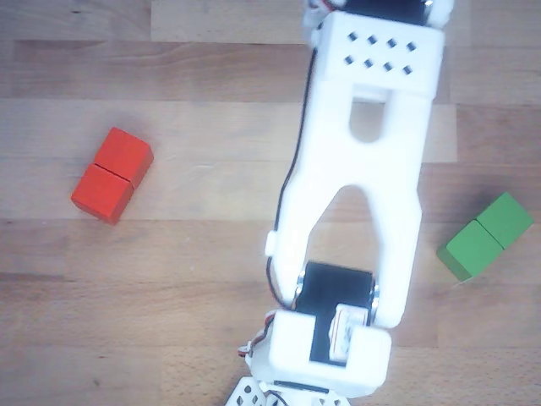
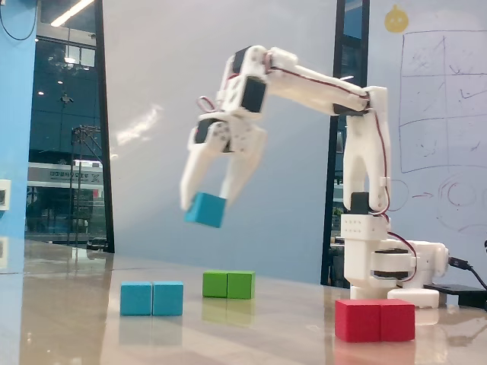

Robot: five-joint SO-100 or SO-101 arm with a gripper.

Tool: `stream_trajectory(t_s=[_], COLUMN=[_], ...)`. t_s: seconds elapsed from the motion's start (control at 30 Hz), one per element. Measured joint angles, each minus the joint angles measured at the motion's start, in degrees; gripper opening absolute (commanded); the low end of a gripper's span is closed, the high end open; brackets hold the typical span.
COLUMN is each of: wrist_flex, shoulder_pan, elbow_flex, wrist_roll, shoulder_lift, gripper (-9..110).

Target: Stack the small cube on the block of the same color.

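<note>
Small cube [image 2: 206, 210] aloft, pinched in the gripper [image 2: 205, 199].
Held tilted between the fingertips, high above the table, up and right of the light-blue oblong block [image 2: 152, 298] in the fixed view.

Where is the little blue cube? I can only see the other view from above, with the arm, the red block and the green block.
Observer: In the fixed view the small cube is up in the air, clamped in the gripper.
Operator: Is there a long blue block too?
Observer: Yes, the blue block lies on the table, left of the green block in that view.
Operator: Is the cube over it?
Observer: Not quite. In that view it hangs high above and a little to the right of the blue block.
</note>
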Motion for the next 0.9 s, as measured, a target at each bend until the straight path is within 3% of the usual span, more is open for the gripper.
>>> stream_trajectory(t_s=[0.33, 0.9], wrist_flex=[-1.05, -1.14], shoulder_pan=[3.25, 3.25], elbow_flex=[-10.37, -12.04], wrist_roll=[0.0, 0.0], shoulder_lift=[-14.77, -22.06], gripper=[8, 8])
